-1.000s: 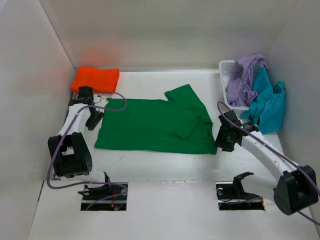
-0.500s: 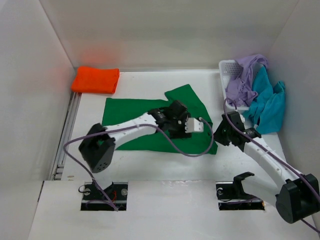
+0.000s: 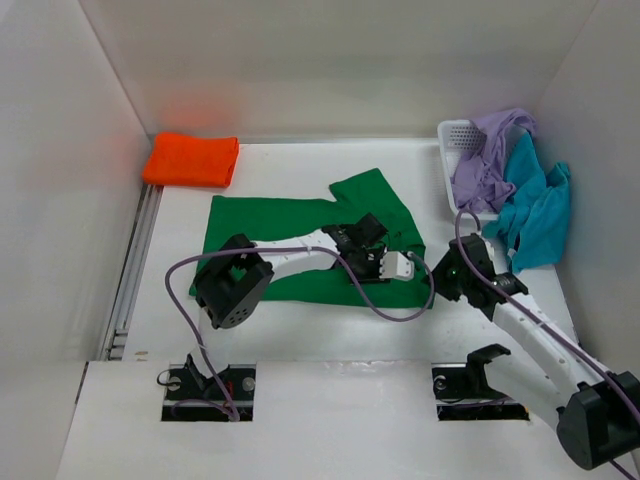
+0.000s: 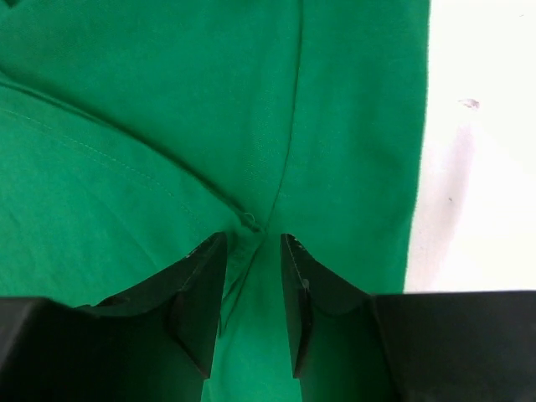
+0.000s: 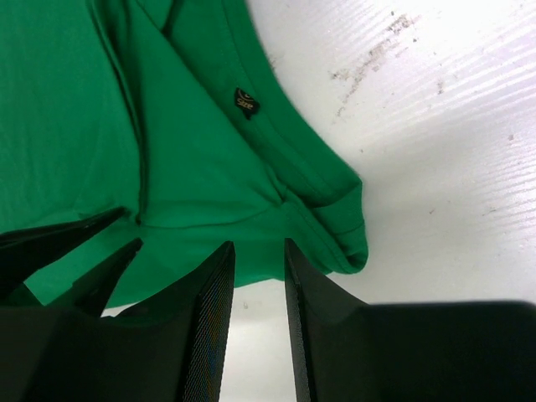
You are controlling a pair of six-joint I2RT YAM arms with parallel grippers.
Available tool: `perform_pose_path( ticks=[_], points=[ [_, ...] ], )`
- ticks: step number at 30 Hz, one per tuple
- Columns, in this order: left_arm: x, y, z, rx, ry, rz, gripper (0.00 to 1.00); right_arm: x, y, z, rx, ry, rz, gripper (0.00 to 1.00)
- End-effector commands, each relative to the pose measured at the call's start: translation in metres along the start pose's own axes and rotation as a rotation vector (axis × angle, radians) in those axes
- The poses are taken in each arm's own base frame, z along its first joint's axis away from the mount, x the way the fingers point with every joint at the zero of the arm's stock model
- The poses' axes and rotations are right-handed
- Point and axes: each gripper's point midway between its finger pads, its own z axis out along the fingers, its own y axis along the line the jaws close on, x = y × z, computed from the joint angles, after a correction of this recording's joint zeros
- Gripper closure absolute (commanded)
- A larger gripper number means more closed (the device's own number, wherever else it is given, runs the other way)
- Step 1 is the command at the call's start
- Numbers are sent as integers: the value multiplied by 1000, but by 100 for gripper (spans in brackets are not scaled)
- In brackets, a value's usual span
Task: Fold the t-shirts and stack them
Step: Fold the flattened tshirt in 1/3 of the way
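The green shirt (image 3: 260, 215) is seen spread mid-table from above, with an orange shirt (image 3: 192, 160) folded at far left. In the wrist views, its crease is by the left gripper (image 4: 253, 241), its neckline by the right gripper (image 5: 260, 249).

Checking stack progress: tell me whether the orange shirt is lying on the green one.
No, the folded orange shirt sits alone in the far left corner, apart from the spread green shirt.
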Motion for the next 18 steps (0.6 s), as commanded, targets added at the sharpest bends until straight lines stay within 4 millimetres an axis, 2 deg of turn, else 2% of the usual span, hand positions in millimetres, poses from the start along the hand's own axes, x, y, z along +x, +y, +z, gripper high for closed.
perform_pose_path(
  ticks=[1,6,10,14,18],
  points=[
    [-16,18,-3,-38,-43,38,73,-2,4,3,-27,-16,24,65],
    [-14,26,-2,-57,-40,13,87,1,7,6,-18,1,18,65],
    [-12,43,-11,-102,-46,-33,95,2,7,7,-15,5,13,65],
    [-10,71,-28,-175,-89,-146,96,6,7,9,-10,18,5,65],
    [4,92,-41,-206,-128,-297,93,12,8,12,-1,31,-4,65]
  ],
)
